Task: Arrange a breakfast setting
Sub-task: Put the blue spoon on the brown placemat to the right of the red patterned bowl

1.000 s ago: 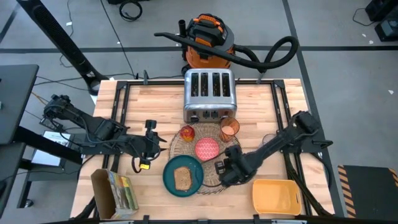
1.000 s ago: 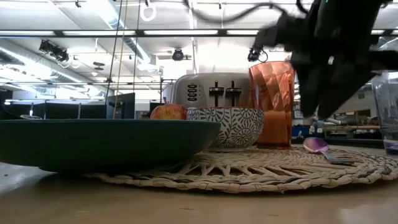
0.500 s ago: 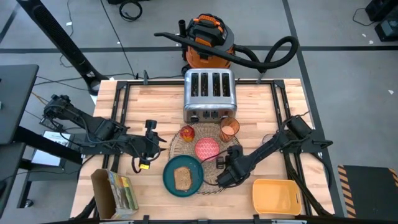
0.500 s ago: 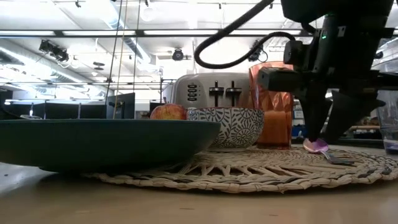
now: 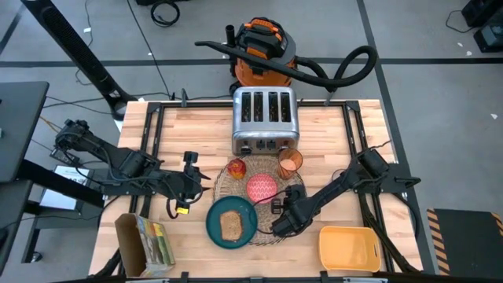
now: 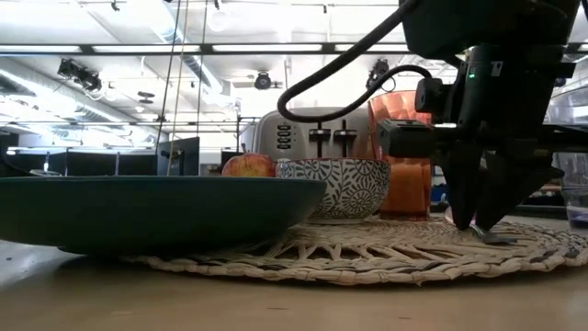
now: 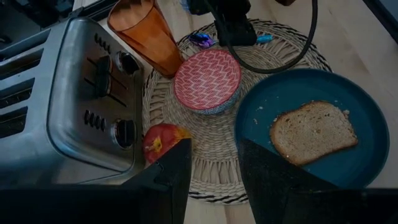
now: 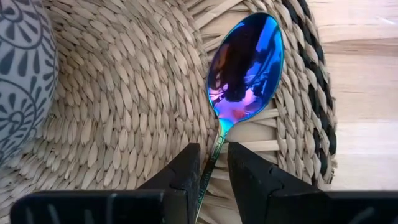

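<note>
On the round woven placemat (image 5: 271, 236) stand the teal plate (image 5: 216, 216) with the toast slice (image 5: 230, 225), the pink-red bowl (image 5: 262, 189), the orange cup (image 5: 290, 163) and the apple (image 5: 236, 168). The shiny blue spoon (image 8: 244, 65) lies flat on the mat's right part. My right gripper (image 8: 214, 155) is down over it, narrowly open, one finger on either side of the spoon's thin handle (image 8: 217, 140). My left gripper (image 7: 214, 180) hangs open and empty above the table, left of the mat (image 5: 191, 182).
The chrome toaster (image 5: 265, 119) stands just beyond the mat. A yellow tray (image 5: 348, 248) lies at the near right and an open cardboard box (image 5: 145, 242) at the near left. Bare wood shows on both sides of the mat.
My right gripper has come down onto the placemat over the spoon and rolled its wrist, so its fingers now straddle the handle. The spoon has stayed where it lay.
</note>
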